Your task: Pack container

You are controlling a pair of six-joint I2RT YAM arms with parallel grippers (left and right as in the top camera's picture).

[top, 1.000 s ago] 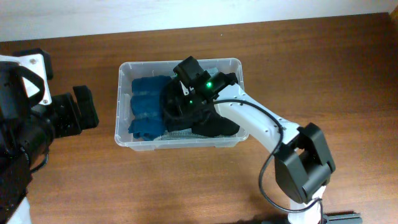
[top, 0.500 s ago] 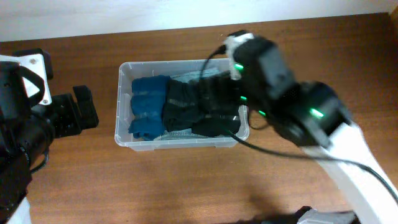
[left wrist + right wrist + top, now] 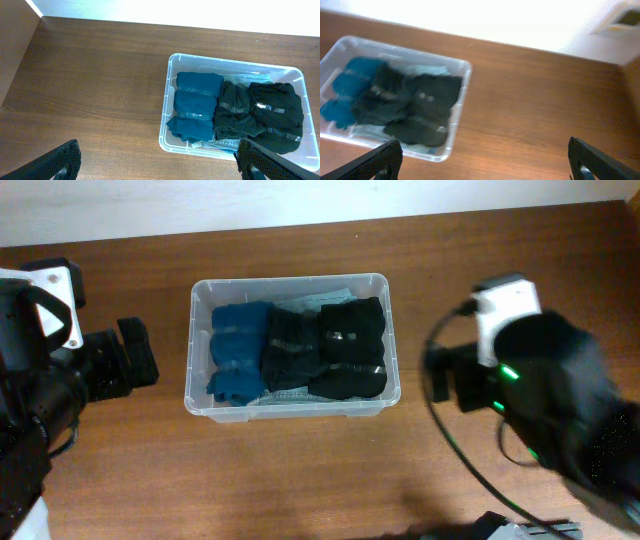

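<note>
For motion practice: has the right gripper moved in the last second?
Yes: the right gripper moved rightward from inside the container to beyond its right wall.

Both aloft, left pincer [image 3: 162, 161] and right pincer [image 3: 487, 161] gape (empty).

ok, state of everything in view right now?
container: upright, lidless, filled with folded clothes.
blue garment: folded, inside, at the left arm's end.
middle black garment: folded, inside, between the other two.
outer black garment: folded, inside, at the right arm's end.
left gripper: open, holding nothing.
right gripper: open, holding nothing.
</note>
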